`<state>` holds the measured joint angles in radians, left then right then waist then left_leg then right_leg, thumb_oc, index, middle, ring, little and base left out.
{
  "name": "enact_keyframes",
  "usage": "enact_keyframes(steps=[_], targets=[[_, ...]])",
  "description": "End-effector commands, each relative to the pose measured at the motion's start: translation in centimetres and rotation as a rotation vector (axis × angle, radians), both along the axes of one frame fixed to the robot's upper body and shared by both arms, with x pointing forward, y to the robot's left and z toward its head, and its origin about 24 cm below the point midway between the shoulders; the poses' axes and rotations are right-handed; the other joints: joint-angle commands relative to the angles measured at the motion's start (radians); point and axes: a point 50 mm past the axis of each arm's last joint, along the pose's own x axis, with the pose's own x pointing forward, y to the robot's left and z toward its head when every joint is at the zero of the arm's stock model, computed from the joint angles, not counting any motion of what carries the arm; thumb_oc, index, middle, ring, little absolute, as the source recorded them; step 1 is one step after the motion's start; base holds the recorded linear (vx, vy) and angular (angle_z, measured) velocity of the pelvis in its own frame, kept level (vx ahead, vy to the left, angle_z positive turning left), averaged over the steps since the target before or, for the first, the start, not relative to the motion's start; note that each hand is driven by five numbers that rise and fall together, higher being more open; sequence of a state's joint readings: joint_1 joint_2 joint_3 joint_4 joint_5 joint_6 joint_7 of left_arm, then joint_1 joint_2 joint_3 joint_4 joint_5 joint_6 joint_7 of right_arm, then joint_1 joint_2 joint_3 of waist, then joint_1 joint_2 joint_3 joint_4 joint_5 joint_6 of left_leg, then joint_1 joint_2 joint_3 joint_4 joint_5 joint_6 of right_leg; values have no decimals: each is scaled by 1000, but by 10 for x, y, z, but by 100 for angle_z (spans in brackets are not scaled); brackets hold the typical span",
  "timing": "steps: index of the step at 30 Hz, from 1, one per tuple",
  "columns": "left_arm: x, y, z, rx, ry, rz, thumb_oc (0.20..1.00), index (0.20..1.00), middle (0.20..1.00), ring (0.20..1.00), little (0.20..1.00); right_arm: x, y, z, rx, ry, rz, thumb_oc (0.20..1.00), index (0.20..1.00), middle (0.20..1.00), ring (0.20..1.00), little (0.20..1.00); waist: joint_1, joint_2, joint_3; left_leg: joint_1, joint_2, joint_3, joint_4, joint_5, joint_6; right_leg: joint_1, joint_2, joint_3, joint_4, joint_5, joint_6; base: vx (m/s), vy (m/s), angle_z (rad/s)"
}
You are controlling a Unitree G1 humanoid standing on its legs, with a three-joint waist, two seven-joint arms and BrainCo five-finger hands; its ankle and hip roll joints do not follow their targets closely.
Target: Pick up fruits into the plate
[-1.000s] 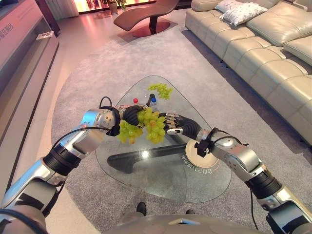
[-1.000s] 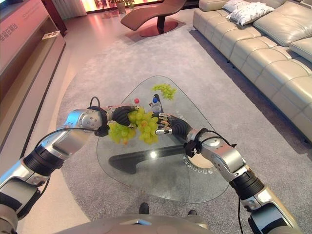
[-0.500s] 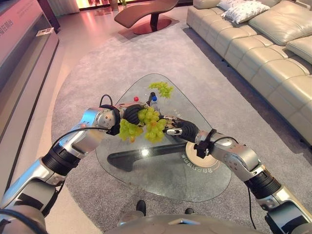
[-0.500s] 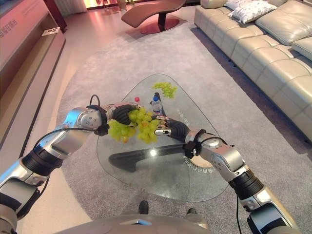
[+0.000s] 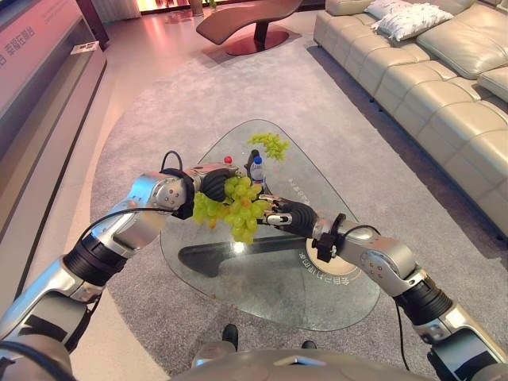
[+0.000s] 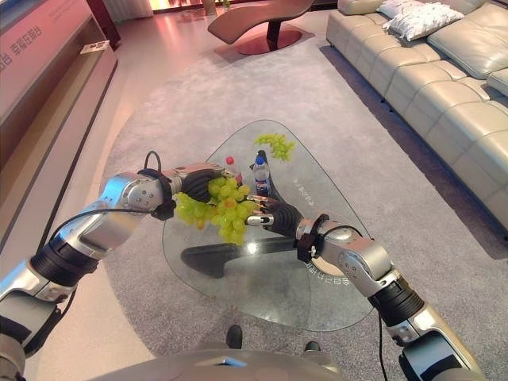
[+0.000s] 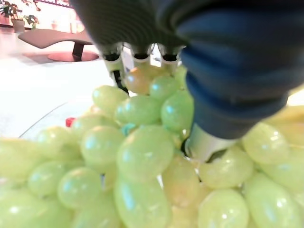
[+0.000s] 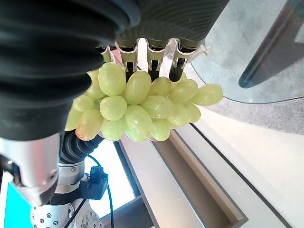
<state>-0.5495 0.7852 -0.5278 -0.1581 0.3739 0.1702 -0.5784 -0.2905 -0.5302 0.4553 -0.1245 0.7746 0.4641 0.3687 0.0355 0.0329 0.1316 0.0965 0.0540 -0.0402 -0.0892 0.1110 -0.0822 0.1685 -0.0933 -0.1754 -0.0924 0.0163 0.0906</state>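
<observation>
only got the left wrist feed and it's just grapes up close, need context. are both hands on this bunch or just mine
Observer: Both. The left hand and the right hand meet at the held grape bunch, in the air above the glass table.
Operator: where's the plate from there
Observer: The plate sits on the table under the right forearm, nearer the robot than the bunch, with no fruit visible on it.
Operator: any more fruit left
Observer: Yes, a second grape bunch lies at the table's far end, past a small water bottle.
</observation>
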Motion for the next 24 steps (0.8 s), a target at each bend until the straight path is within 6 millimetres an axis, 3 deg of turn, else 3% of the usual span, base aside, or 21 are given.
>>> enact_keyframes(steps=[1,24], targets=[[1,-29,64,-70,-250,-153,200,200,200,200,200,-13,44,34,193,-66,218,1000,1000,1000,1000,1000,-3,-28,-36,63,-84,19,7,-118,49,0,26,39,12,-2,14,0,0,0],[-12,-46,62,-59,-229,-273,200,200,200,200,200,-28,58,18,182,93,313,1000,1000,1000,1000,1000,3,-29,-31,65,-89,21,11,-119,49,2,19,34,10,2,15,1,2,1]])
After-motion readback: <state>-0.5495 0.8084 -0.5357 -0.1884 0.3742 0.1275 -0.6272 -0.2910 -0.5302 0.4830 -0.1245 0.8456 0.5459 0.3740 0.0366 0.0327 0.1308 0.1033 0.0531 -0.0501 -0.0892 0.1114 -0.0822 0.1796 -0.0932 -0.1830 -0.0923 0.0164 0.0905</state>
